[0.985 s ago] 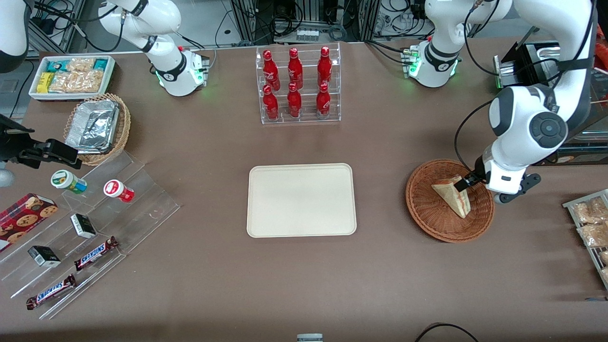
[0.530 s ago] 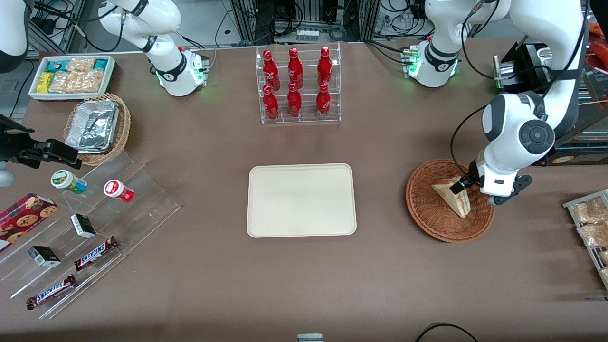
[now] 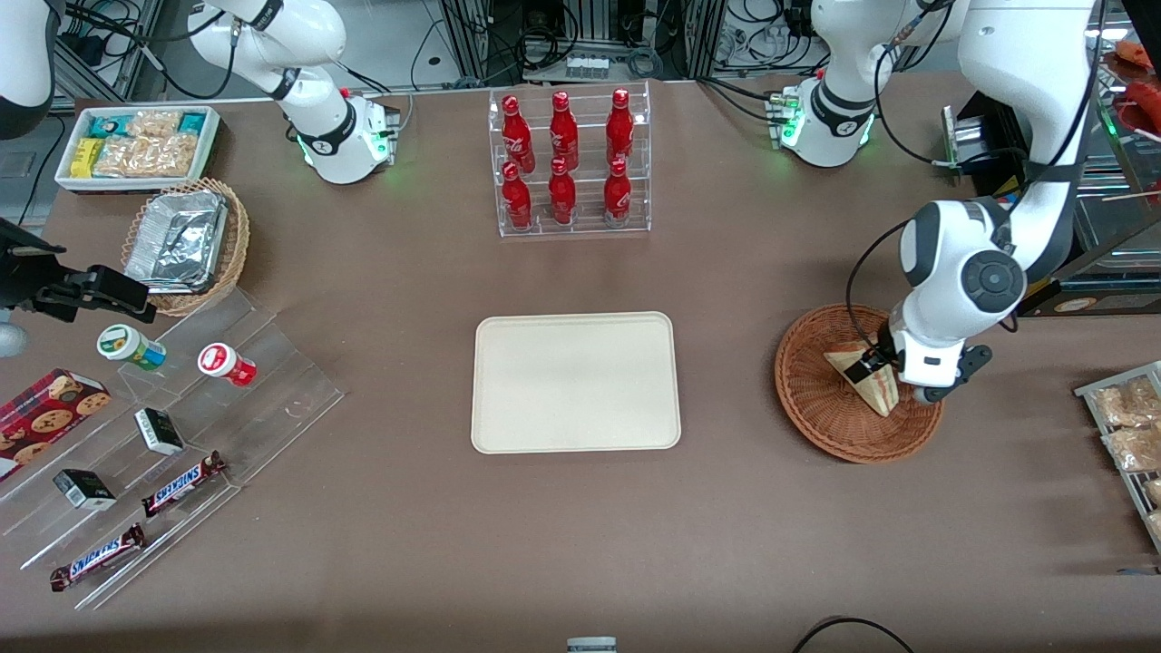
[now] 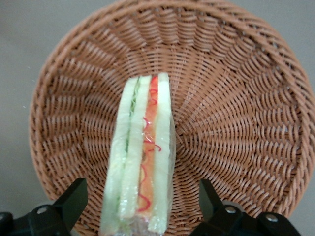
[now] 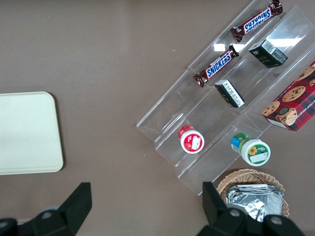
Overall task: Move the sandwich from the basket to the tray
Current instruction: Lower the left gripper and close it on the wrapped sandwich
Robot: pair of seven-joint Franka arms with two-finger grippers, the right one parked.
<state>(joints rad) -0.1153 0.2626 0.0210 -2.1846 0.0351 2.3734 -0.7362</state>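
Observation:
The sandwich (image 3: 869, 384) is a pale wedge standing on edge in the reddish-brown wicker basket (image 3: 816, 399), toward the working arm's end of the table. In the left wrist view the sandwich (image 4: 142, 162) shows its red and green filling, with the basket (image 4: 236, 113) under it. My left gripper (image 3: 873, 364) is low over the basket, open, with a finger (image 4: 74, 199) on each side of the sandwich and a gap to the bread on both sides. The cream tray (image 3: 575, 382) lies flat at the table's middle, beside the basket.
A clear rack of red bottles (image 3: 569, 163) stands farther from the camera than the tray. Snack packets (image 3: 1129, 426) lie at the working arm's table edge. A clear stepped shelf with small goods (image 3: 154, 426), a foil-container basket (image 3: 186, 243) and a white snack bin (image 3: 138, 145) lie toward the parked arm's end.
My left gripper has moved over the basket toward the tray's side and lowered, so its open fingers now straddle the sandwich. The sandwich has not moved.

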